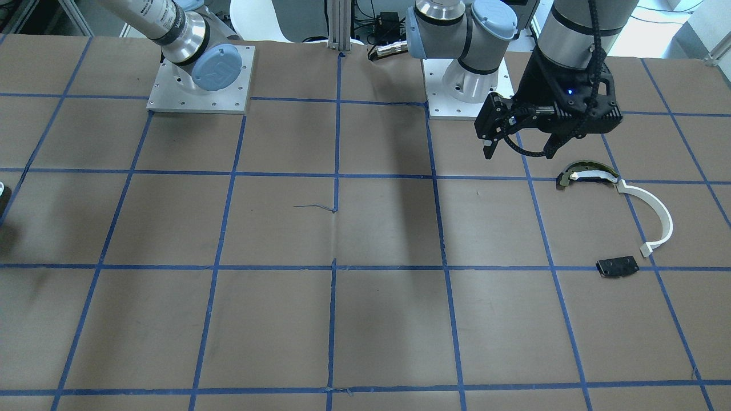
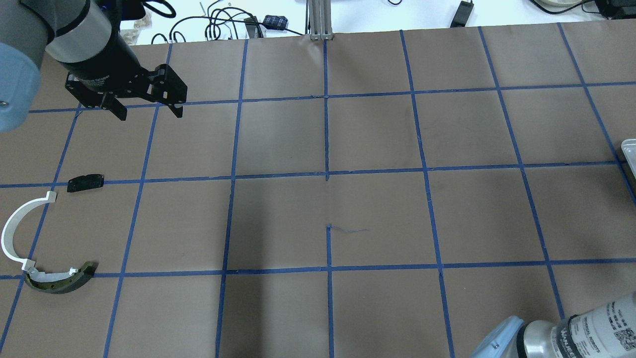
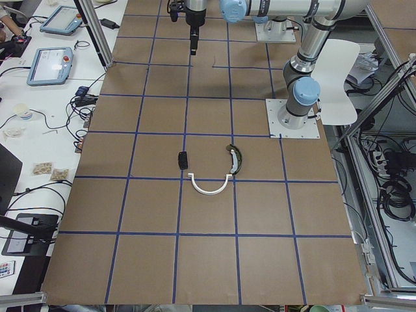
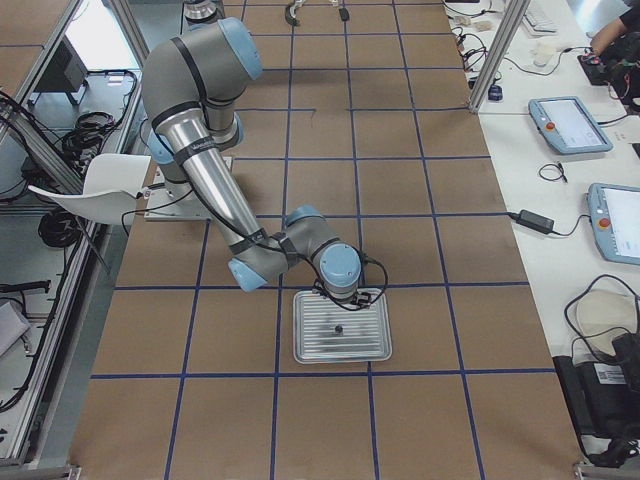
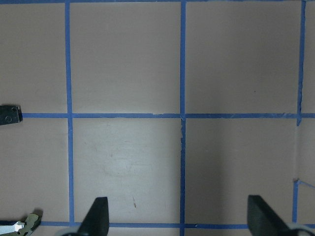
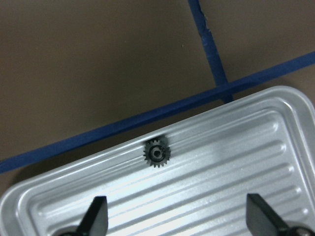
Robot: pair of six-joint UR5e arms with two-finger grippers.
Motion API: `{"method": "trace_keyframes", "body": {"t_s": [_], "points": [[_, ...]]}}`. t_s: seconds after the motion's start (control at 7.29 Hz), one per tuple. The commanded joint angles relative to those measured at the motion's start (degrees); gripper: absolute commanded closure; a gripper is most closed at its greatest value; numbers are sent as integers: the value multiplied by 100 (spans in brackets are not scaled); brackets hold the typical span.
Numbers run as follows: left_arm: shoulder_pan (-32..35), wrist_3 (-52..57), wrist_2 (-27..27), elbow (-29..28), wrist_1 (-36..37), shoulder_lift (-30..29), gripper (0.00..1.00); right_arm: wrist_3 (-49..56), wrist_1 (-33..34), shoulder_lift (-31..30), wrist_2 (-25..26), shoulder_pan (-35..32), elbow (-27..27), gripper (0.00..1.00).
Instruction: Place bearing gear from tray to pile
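Note:
The bearing gear [image 6: 156, 154], small, dark and toothed, lies in the ribbed metal tray [image 6: 256, 162] near its rim, and shows as a dot in the exterior right view [image 4: 339, 329]. My right gripper [image 6: 177, 209] is open and hangs above the tray, the gear ahead of its fingers. The pile lies across the table: a white curved strip [image 2: 6, 233], a dark arc with cream face [image 2: 59, 284] and a flat black plate [image 2: 85, 182]. My left gripper [image 2: 149, 112] is open and empty, raised over the table beyond the black plate.
Brown paper with a blue tape grid covers the table. The arms' base plates [image 1: 465, 85] [image 1: 200, 80] stand at the robot's edge. An aluminium post [image 2: 320, 20] and cables sit at the far edge. The tray's corner [image 2: 630, 154] shows at the right.

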State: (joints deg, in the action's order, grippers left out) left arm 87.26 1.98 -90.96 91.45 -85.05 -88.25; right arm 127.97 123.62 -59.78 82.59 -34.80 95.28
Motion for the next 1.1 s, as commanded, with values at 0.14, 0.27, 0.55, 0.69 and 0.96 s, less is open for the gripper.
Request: {"method": "trace_keyframes", "body": {"t_s": [0.14,0.27,0.55,0.69,0.96], "points": [[2,-22,0,-5,-3,0,0,123,119,186,-24,-36,25,4],[2,-22,0,4,-3,0,0,132,23,178,-163,-36,78,4],[2,-22,0,4,-3,0,0,149,-162,186,-209,-45,78,8],[2,-48,8,-5,-3,-8,0,141,-162,195,-200,-45,78,15],[10,-57,0,-14,-82,-8,0,123,-171,195,-174,-45,78,46]]}}
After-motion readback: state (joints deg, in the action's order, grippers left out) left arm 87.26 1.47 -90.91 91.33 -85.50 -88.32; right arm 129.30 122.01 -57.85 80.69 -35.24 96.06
